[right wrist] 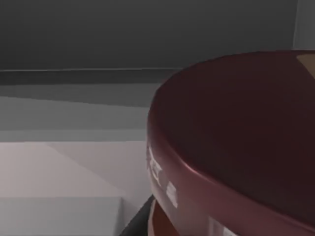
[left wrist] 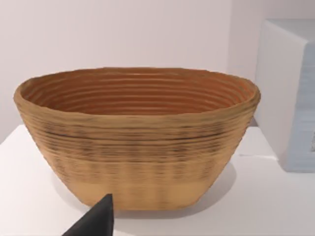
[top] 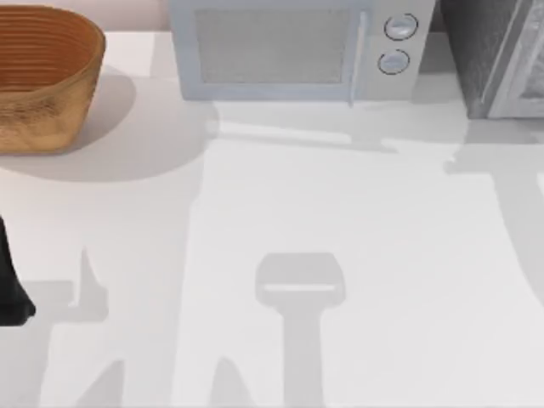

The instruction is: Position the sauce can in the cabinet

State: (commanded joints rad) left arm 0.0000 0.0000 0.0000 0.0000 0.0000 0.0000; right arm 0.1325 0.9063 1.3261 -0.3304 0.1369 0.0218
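Observation:
The sauce can (right wrist: 236, 147) looms very close in the right wrist view, its dark maroon top rim towards the camera and a strip of label below it. Behind it are the dark grey surfaces of the cabinet (right wrist: 98, 39). In the top view the cabinet (top: 497, 51) is a dark speckled box with a lighter framed panel at the back right corner. My left arm (top: 10, 285) is parked at the table's left edge. A dark tip of my left gripper (left wrist: 96, 221) points at the basket.
A woven brown basket (top: 42, 76) stands at the back left, and its wall (left wrist: 138, 147) faces the left wrist camera. A pale grey microwave (top: 297, 47) with two round knobs stands at the back centre. Arm shadows lie across the white table (top: 340, 195).

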